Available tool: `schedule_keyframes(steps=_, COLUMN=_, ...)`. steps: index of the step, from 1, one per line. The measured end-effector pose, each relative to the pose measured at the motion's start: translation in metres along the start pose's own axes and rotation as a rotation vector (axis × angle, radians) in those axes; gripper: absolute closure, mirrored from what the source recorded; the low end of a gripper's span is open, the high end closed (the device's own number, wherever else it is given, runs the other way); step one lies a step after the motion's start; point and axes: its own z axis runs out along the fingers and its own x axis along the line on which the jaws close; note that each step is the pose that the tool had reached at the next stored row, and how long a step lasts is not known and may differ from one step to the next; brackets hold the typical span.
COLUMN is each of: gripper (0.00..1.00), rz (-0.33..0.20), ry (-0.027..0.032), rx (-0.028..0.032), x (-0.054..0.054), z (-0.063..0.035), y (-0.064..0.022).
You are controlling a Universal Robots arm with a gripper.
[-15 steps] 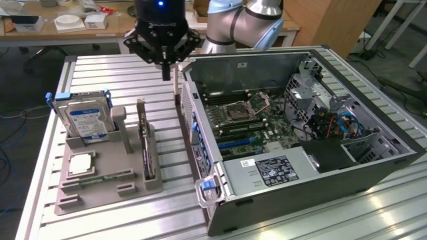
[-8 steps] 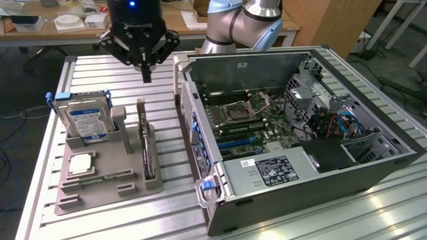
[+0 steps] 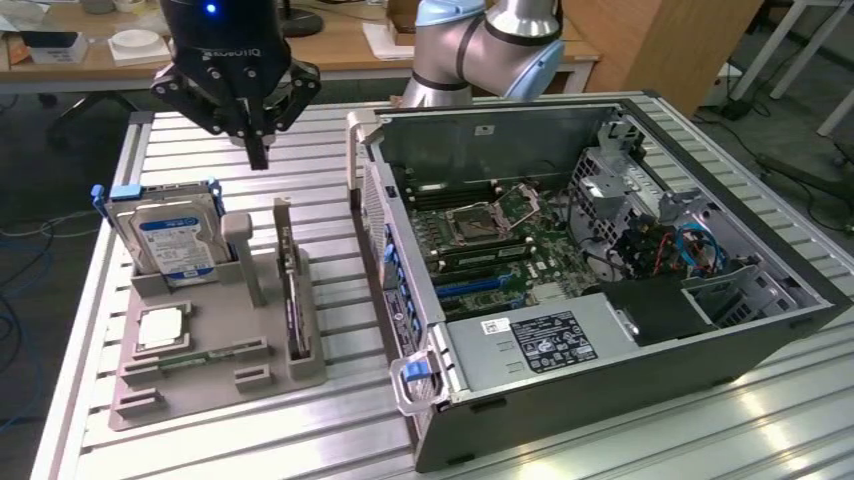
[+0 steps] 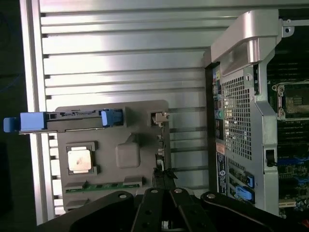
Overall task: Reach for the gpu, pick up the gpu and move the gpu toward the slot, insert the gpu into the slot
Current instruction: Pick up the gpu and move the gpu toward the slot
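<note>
The gpu (image 3: 292, 290) stands on its edge in a slot of the grey parts holder (image 3: 200, 385) on the table, its silver bracket end rising at the far side. In the wrist view the gpu (image 4: 161, 145) appears edge-on as a thin dark strip. My gripper (image 3: 258, 150) hangs high above the holder, over the gpu, with its fingers shut together and nothing between them. Its dark fingers (image 4: 164, 191) reach toward the gpu's edge in the wrist view. Blue slots (image 3: 470, 287) lie on the motherboard inside the open computer case (image 3: 601, 375).
A silver hard drive (image 3: 171, 238) in a blue caddy stands upright in the holder, on the exterior view's left of the gpu. A processor chip (image 3: 160, 327) lies flat and a green memory stick (image 3: 214, 352) stands on its edge in the holder. The case's rear panel (image 4: 236, 111) sits close beside the holder.
</note>
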Motion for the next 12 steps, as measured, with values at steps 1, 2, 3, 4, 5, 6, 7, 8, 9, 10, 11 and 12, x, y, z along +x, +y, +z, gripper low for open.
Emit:
schedule_keyframes(steps=1, gripper=0.90, rz=0.000, ry=0.0000, rx=0.0000, x=0.0000, z=0.0000, y=0.0000)
schedule_keyframes(steps=2, gripper=0.90, rz=0.000, ry=0.0000, rx=0.0000, x=0.0000, z=0.0000, y=0.0000)
schedule_keyframes(steps=3, gripper=0.90, rz=0.000, ry=0.0000, rx=0.0000, x=0.0000, z=0.0000, y=0.0000)
schedule_keyframes(steps=4, gripper=0.90, rz=0.000, ry=0.0001, rx=0.0000, x=0.0000, z=0.0000, y=0.0000)
schedule_keyframes(steps=5, gripper=0.90, rz=0.000, ry=0.0001, rx=0.0001, x=0.0000, z=0.0000, y=0.0000)
schedule_keyframes(steps=6, gripper=0.90, rz=0.000, ry=0.0000, rx=0.0000, x=0.0000, z=0.0000, y=0.0000)
schedule_keyframes(steps=7, gripper=0.89, rz=0.000, ry=0.0001, rx=0.0001, x=0.0000, z=0.0000, y=0.0000)
schedule_keyframes(steps=8, gripper=0.83, rz=0.000, ry=0.0001, rx=0.0001, x=0.0000, z=0.0000, y=0.0000)
schedule_keyframes(steps=9, gripper=0.77, rz=0.000, ry=0.0000, rx=0.0001, x=0.0000, z=0.0000, y=0.0000)
schedule_keyframes(steps=10, gripper=0.77, rz=0.000, ry=0.0001, rx=0.0000, x=0.0000, z=0.0000, y=0.0000)
schedule_keyframes(steps=11, gripper=0.71, rz=0.000, ry=0.0001, rx=0.0001, x=0.0000, z=0.0000, y=0.0000)
schedule_keyframes(steps=12, gripper=0.65, rz=0.000, ry=0.0001, rx=0.0001, x=0.0000, z=0.0000, y=0.0000)
